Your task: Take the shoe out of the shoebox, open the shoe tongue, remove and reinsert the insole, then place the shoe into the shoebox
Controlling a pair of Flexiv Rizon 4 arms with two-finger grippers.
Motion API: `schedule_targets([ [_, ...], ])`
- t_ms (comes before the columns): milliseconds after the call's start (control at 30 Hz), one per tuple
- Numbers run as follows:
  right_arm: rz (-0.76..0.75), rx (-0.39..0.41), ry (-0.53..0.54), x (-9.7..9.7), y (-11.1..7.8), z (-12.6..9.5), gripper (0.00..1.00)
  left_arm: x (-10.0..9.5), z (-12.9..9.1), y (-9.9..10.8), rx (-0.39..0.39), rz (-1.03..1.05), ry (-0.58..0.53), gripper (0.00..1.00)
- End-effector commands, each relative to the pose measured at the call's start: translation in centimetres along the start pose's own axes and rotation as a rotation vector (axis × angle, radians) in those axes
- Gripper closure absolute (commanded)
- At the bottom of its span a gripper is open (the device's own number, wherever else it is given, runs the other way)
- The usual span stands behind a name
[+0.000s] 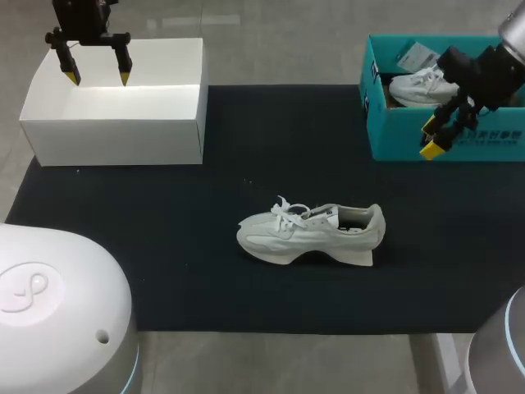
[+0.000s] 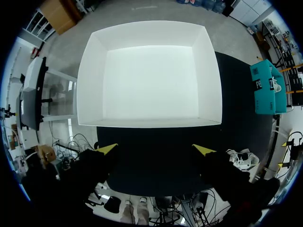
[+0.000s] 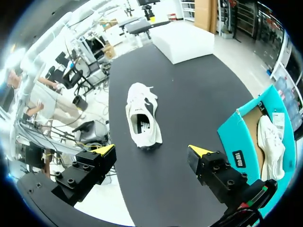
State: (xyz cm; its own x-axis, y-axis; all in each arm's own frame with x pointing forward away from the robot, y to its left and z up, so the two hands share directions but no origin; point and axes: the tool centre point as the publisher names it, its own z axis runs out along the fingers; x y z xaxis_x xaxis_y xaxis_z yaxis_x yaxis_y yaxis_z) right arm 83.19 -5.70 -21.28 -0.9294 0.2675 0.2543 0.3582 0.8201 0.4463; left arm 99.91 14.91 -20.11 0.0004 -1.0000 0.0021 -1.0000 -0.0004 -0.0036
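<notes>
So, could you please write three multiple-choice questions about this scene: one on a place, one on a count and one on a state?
1. Where does the loose white shoe lie?
A. In the white box
B. On the black mat, between the two boxes
C. In the teal shoebox

2. How many shoes show?
A. One
B. Two
C. Three

3. How is the left hand?
A. Open and empty, over the white box
B. Shut on the shoe
C. Shut on a box wall

Answers:
1 B: the shoe stands upright on the mat, apart from both boxes.
2 B: one is on the mat, and a second shoe lies inside the teal shoebox.
3 A: its yellow-tipped fingers stand apart with nothing between them.
</notes>
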Motion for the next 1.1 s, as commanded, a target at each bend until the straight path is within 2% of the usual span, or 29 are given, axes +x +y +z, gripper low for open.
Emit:
schedule_targets([
  [33,-0.189,0.026,-0.105,-1.3,-0.1,0.3,0.0,0.0,0.0,0.0,-0.001,0.0,-0.001,0.0],
  [67,-0.163,0.009,-0.103,-1.7,-0.5,0.4,0.0,0.0,0.0,0.0,-0.001,0.0,-0.001,0.0],
  [100,-0.11,0.055,-0.08,-2.3,-0.8,0.8,0.0,0.0,0.0,0.0,-0.001,0.0,-0.001,0.0],
  [133,-0.058,0.14,-0.028,-2.6,-1.0,1.0,0.0,0.0,0.0,0.0,-0.001,0.0,-0.001,0.0],
  [833,-0.058,0.14,-0.028,-2.6,-1.0,1.0,0.0,0.0,0.0,0.0,-0.001,0.0,-0.001,0.0],
  [933,-0.056,0.034,-0.12,-2.4,-1.4,1.8,0.0,0.0,0.0,0.0,-0.001,0.0,-0.001,0.0],
  [1100,-0.07,-0.073,-0.192,-2.3,-2.2,3.5,0.0,0.0,0.0,0.0,-0.001,0.0,-0.001,0.0],
])
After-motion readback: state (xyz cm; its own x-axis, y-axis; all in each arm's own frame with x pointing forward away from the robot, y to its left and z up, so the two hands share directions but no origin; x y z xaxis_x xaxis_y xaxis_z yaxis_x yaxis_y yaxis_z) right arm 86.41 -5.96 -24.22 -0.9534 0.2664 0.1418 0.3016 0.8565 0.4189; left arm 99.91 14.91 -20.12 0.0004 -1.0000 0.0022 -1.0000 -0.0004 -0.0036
